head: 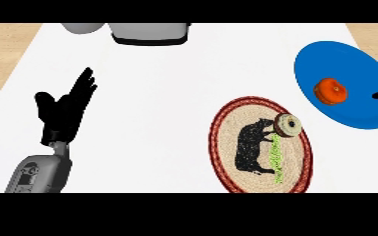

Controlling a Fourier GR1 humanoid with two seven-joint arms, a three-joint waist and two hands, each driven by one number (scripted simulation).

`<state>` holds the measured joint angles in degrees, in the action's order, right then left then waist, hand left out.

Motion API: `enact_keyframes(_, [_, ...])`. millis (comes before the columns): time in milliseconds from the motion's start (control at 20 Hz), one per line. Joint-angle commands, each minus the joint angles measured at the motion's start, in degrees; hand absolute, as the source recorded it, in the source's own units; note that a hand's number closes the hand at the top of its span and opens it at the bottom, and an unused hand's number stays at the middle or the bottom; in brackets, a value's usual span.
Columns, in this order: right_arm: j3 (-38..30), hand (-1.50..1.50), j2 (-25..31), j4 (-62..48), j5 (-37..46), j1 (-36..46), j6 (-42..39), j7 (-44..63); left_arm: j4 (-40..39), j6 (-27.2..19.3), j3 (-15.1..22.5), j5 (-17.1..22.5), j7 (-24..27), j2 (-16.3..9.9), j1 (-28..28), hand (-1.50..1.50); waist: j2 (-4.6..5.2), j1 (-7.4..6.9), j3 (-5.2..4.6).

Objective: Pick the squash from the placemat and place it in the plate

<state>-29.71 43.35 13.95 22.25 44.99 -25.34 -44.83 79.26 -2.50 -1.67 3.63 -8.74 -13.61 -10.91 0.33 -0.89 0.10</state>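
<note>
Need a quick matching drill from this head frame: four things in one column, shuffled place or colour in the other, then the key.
Things:
1. squash
2. plate
3. placemat
4. left hand

Descriptions:
A. round woven mat, red rim, black animal figure
B. blue, at the view's right edge
C. orange, lying on the plate
D. black, open, fingers straight, at the view's left

Pairs: 1-C, 2-B, 3-A, 4-D
</note>
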Motion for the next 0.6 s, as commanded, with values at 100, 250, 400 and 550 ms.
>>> enact_keyframes(100, [-0.6, -1.5, 4.4, -3.3, -2.6, -1.3, -17.8, -0.5, 0.8, -0.4, 0.8, -0.5, 0.1, 1.1, 0.8, 0.0, 0.19, -0.37, 0.1])
enact_keyframes(250, [-1.3, -1.5, 5.8, -2.0, -4.1, -1.0, -18.7, -1.4, -0.9, 0.9, -0.3, 0.4, 1.6, 0.6, 1.0, 0.0, 0.46, -0.43, 0.11])
enact_keyframes(400, [-0.6, -1.5, 6.0, -1.0, -3.9, -3.8, -17.5, -3.8, -2.6, 0.7, 0.1, -0.1, 1.5, 1.1, -1.0, 0.0, 0.82, -0.49, 0.22])
enact_keyframes(550, [-0.2, -1.5, 4.9, -0.5, -4.3, -5.1, -15.3, -4.7, 0.0, 1.0, -0.1, 0.0, 0.4, 0.2, -0.8, 0.0, 0.76, -1.13, 0.28])
